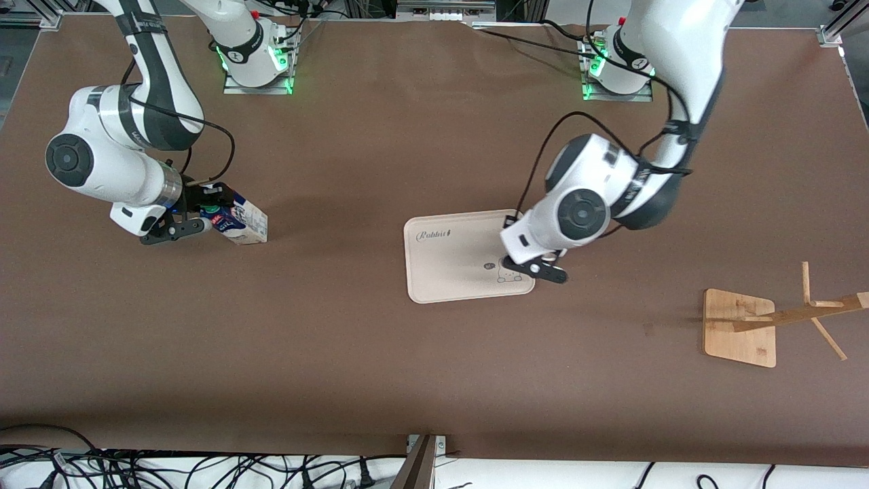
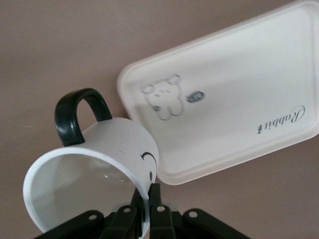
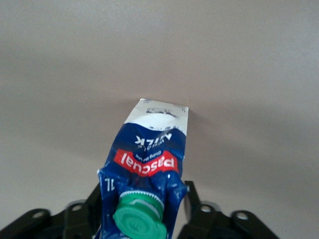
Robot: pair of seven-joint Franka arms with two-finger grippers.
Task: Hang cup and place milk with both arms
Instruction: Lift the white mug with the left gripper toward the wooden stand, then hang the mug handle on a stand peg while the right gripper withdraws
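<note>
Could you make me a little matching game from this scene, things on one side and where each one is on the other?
1. cup
2. milk
3. tray
4. wooden rack

A. toward the left arm's end of the table
B. between the right gripper's fingers
C. lying mid-table, rabbit drawing on it
D. rim pinched by the left gripper

Pairs: 1-D, 2-B, 3-C, 4-A

Milk (image 3: 149, 164) between right end effector (image 3: 142, 211) fingers.
</note>
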